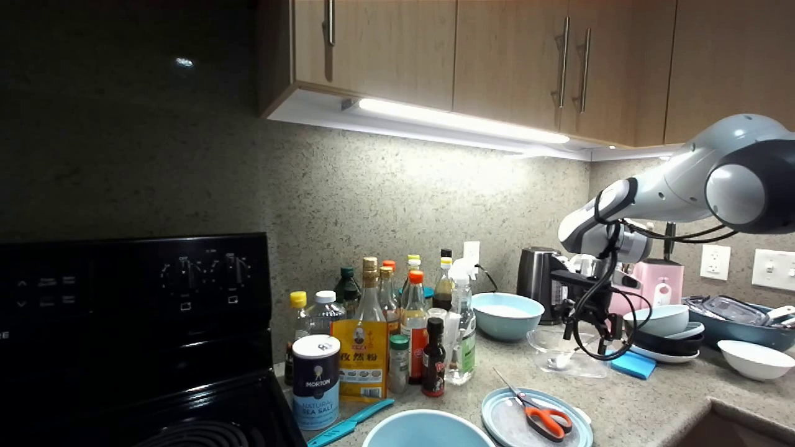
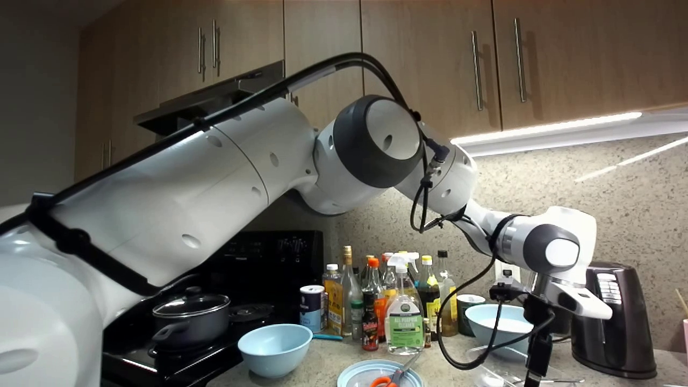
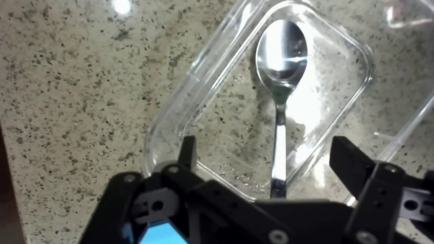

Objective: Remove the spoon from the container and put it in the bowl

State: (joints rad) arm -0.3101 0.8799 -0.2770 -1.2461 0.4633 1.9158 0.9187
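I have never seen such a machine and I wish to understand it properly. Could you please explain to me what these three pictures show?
The machine is a robot arm with a claw at its end. Two pictures come from cameras standing outside it, looking across a kitchen counter. The close picture is the wrist view, from a camera on the arm itself, near the claw.

On the counter you see bottles, a dark kettle, light blue bowls, and orange-handled scissors lying on a round dish. A metal spoon lies in a clear plastic container. In the wrist view, its handle shows between the claw's open fingers, so nothing is held.
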